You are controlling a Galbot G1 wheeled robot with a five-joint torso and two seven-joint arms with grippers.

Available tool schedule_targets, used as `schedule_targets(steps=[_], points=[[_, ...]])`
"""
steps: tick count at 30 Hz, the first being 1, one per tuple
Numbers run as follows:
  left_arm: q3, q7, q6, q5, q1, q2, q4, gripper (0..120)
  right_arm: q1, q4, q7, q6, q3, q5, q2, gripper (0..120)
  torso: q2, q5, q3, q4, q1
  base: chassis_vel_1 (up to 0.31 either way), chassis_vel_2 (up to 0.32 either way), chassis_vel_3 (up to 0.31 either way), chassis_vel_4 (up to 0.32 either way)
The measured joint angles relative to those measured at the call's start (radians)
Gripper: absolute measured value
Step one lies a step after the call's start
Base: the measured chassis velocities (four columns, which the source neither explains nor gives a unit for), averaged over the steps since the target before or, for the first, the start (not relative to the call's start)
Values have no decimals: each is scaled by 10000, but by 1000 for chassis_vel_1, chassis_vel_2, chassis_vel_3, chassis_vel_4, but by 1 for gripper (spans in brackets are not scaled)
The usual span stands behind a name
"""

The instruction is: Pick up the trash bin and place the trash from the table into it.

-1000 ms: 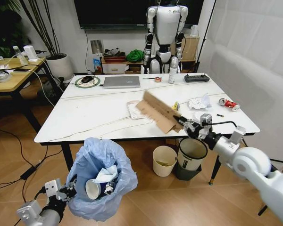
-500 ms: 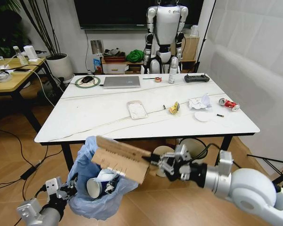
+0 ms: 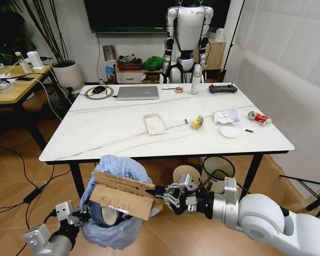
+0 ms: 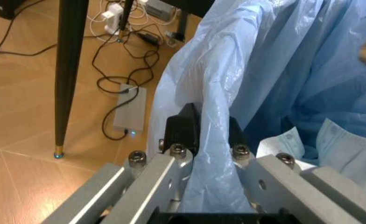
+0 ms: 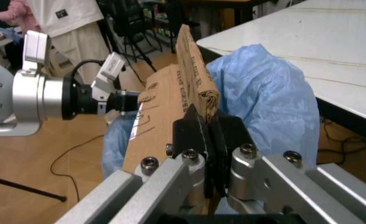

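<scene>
The trash bin (image 3: 125, 168), lined with a crinkled light-blue bag, sits low in front of the table (image 3: 96, 133). My left gripper (image 3: 80, 218) is shut on the bag's rim (image 4: 205, 140). My right gripper (image 3: 162, 198) is shut on a torn brown cardboard piece (image 3: 122, 196), which lies across the bin's mouth. The right wrist view shows the cardboard (image 5: 164, 107) edge-on in the gripper (image 5: 209, 135), with the bag (image 5: 264, 93) behind it. A paper cup (image 3: 108, 216) lies inside the bin. On the table lie a white plate (image 3: 155, 124), a yellow wrapper (image 3: 197, 123), a crumpled tissue (image 3: 224, 116) and a red can (image 3: 258, 118).
A cream round bin (image 3: 185, 176) and a white bin with a black rim (image 3: 217, 170) stand under the table. A laptop (image 3: 137, 93), a bottle (image 3: 194, 82) and a controller (image 3: 222, 88) sit at the far edge. A humanoid robot (image 3: 189, 32) stands behind; a wooden table (image 3: 10, 80) is at left.
My right gripper carried the cardboard off the table's right side, down and leftward, to the bin's mouth. The left gripper kept holding the bag.
</scene>
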Motion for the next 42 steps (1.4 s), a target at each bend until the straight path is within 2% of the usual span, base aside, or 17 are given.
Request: schedule_targets(steps=[6,13,20,28,34,42], points=[[-11,5,8,67,140,-1,-221,1,-131,56,111,-161,141,-44,-137,0,0,2,0,1,0,0,0,0,0],[30,18,7,398,167,-40,-295,1,-1134,1059,1150,-798,1219,207,-1432,0,1,0,-1,-3,0,0,0,0,0],[148,93,-18,540,97,-143,-182,1,-1135,1956,2084,-1262,1883,1040,-1860,0,0,0,-2,0,0,0,0,0,0],[151,152,-19,578,135,-212,-195,1,-935,2460,2520,-1513,1671,1327,-1598,0,1,1,-1,0,0,0,0,0,0],[161,222,-18,568,171,-310,-305,1,-409,2348,2516,-1516,793,1086,-1113,0,1,1,-2,-1,-1,0,0,0,0],[154,225,-12,574,231,-389,-367,1,1239,1611,2601,-1542,-601,1066,-340,0,1,1,0,0,-1,0,0,0,0]])
